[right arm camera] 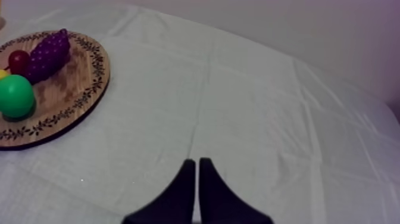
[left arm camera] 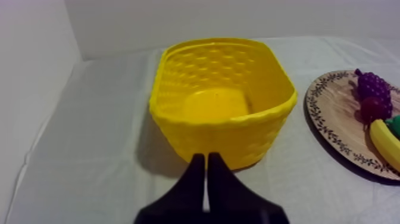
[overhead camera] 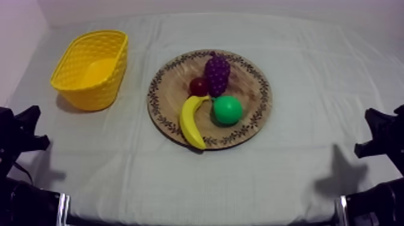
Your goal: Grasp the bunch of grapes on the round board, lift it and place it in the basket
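Note:
A purple bunch of grapes (overhead camera: 217, 73) lies at the back of the round wooden board (overhead camera: 252, 114), touching a small red fruit (overhead camera: 198, 86). The yellow basket (overhead camera: 93, 68) stands at the table's left, with nothing inside it. My left gripper (left arm camera: 206, 159) is shut on nothing, its fingers together just in front of the basket (left arm camera: 223, 98). My right gripper (right arm camera: 197, 162) is shut too, over bare cloth well to the right of the board (right arm camera: 77, 89) and grapes (right arm camera: 46, 55). Both arms sit low at the table's front corners.
A banana (overhead camera: 192, 121) and a round green fruit (overhead camera: 227, 110) share the board's front half. The grapes (left arm camera: 373, 86) and the red fruit (left arm camera: 374, 109) also appear to the right of the basket. Open cloth (overhead camera: 312, 78) lies right of the board.

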You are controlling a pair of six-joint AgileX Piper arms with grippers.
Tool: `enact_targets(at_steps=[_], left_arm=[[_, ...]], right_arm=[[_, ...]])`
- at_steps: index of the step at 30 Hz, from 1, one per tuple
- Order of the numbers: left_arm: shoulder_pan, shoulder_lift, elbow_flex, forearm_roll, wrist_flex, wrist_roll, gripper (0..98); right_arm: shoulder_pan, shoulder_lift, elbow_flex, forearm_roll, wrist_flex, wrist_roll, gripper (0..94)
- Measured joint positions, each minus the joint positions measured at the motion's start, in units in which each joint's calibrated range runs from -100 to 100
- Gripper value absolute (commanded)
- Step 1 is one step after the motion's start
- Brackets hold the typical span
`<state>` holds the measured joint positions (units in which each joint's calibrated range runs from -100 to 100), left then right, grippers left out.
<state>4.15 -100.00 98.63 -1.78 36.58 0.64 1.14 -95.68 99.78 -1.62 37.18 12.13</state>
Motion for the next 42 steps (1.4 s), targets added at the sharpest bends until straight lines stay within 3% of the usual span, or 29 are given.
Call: enact_targets(at_steps=[6,25,42], left_arm=[[-1.5,0.0,0.0,-0.05,0.07,1.01,0.0],[-1.98,1.04,0.0,-0.05,0.25,-0.19,0.0],[-0.03,15.14,-9.54,0.31,-5.51,-1.16,0.0]], right_arm=[[0.0,0.0,0.0,0.0,0.0,0.0,0.5],[0.0,0.0,0.0,0.0,0.0,0.0,0.5],[0.0,0.0,0.0,0.0,0.0,0.0,0.5]])
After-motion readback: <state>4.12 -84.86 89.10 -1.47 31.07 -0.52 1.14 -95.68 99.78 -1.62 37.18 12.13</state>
